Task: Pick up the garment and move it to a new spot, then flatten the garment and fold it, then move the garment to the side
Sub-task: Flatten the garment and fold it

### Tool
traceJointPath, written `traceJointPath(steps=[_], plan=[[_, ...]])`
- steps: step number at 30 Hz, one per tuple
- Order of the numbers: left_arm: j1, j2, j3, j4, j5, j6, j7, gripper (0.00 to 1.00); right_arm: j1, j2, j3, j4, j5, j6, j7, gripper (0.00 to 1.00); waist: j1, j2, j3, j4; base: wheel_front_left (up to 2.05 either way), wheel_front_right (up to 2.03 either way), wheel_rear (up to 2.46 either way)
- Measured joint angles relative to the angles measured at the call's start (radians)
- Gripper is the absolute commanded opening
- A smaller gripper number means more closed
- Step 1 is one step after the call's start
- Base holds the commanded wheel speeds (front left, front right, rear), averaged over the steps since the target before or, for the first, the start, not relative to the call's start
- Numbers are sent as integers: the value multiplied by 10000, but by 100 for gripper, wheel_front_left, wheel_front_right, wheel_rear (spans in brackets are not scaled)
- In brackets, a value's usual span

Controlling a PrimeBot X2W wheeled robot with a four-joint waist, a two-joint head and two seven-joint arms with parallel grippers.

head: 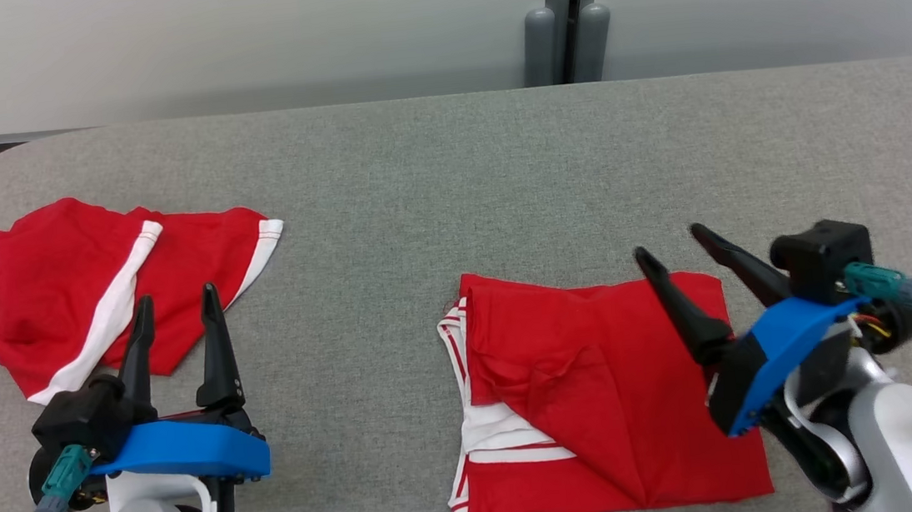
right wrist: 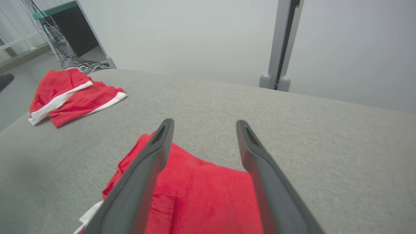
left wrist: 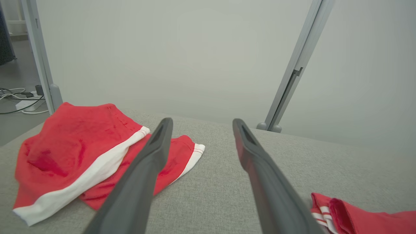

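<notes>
Head view: folded garment (head: 603,392) at 5 o'clock, right gripper (head: 668,241) spread wide, empty, above its 3 o'clock edge, left gripper (head: 175,295) likewise; left wrist view: second garment (left wrist: 74,156) at 9 o'clock; right wrist view: folded garment at 6 o'clock.

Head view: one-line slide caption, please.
Open left gripper near a crumpled red garment; open right gripper above a folded red garment on the grey table.

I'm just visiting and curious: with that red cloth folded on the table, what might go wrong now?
The folded garment has creased, loose layers; gripping one edge with the open right gripper could undo the fold. The crumpled garment lies at the left, so moving it there could tangle both.
</notes>
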Motion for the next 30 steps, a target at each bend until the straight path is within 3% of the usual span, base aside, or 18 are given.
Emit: traceJointPath(steps=[4,9,10,13,23,30], plan=[[169,-2,58,-117,42,42,0,100,836,-82,-738,-46,-685,0,389,100,0,0,-32,-113,0,0,0],[204,125,58,-121,119,54,10,100,1439,-13,-740,328,-980,0,487,100,0,0,-66,-199,0,0,0],[203,176,61,-123,119,52,35,100,1500,6,-660,487,-1070,0,445,81,0,0,-72,-208,0,0,0],[201,213,13,-180,128,75,65,100,1550,140,-274,1045,-1126,0,299,0,0,0,-75,-206,0,0,0],[197,353,-274,-244,253,84,359,100,1438,445,1912,2541,-869,0,46,0,0,0,-147,-70,0,0,0],[227,368,-416,-288,228,82,431,100,1463,729,4393,1582,1511,0,332,0,0,0,-199,-78,0,0,0]])
